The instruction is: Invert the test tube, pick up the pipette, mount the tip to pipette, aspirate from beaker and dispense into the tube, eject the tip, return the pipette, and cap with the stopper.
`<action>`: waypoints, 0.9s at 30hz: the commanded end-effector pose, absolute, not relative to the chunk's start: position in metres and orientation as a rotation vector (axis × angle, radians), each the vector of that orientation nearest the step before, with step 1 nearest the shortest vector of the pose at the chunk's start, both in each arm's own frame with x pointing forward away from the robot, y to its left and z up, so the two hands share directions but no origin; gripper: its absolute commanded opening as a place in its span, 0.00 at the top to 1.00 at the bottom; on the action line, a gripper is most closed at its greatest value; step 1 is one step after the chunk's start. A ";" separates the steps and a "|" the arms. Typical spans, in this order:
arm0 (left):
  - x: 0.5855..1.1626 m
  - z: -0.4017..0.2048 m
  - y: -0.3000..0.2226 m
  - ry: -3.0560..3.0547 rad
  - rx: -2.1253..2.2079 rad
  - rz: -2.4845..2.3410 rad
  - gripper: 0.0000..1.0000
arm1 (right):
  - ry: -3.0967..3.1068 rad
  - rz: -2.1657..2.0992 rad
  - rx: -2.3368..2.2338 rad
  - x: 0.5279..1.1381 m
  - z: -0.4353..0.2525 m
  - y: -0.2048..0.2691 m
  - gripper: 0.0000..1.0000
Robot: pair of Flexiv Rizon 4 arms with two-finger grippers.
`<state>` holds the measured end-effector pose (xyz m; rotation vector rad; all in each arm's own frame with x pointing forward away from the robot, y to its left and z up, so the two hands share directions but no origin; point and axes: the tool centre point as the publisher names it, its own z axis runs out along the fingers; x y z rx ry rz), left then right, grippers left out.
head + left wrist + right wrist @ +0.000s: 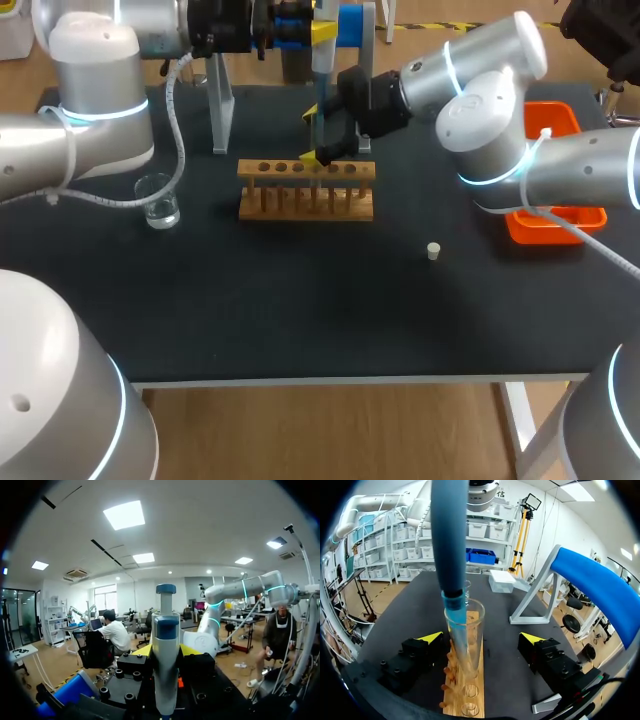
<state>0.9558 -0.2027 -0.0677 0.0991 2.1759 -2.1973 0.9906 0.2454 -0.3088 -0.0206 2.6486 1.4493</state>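
My left gripper (318, 35) is shut on the grey and blue pipette (323, 75), which hangs upright over the wooden rack (307, 190). In the left wrist view the pipette (165, 655) fills the space between the yellow tips. Its blue lower end and tip (454, 602) reach into the mouth of the clear test tube (466, 640), which stands upright in the rack (465, 697). My right gripper (482, 638) is open, one finger on each side of the tube and clear of it; from above, that gripper (322, 155) sits at the rack's back edge. The beaker (158, 201) stands left of the rack. The white stopper (433, 251) lies to the right.
A white pipette stand (220, 110) rises behind the rack on the left. An orange tray (555, 220) sits at the table's right edge, under my right arm. The rack has several empty holes.
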 end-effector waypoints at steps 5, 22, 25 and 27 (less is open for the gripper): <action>0.953 -0.069 -0.204 2.171 0.102 -2.186 1.00 | 2.654 1.447 -0.024 0.991 -0.308 0.245 0.00; 0.943 -0.075 -0.204 2.139 0.107 -2.193 1.00 | 2.656 1.445 -0.025 0.990 -0.308 0.245 0.00; 0.943 -0.075 -0.204 2.138 0.108 -2.190 1.00 | 2.655 1.445 -0.025 0.990 -0.308 0.245 0.00; 0.943 -0.076 -0.204 2.135 0.109 -2.191 1.00 | 2.655 1.446 -0.025 0.990 -0.308 0.245 0.00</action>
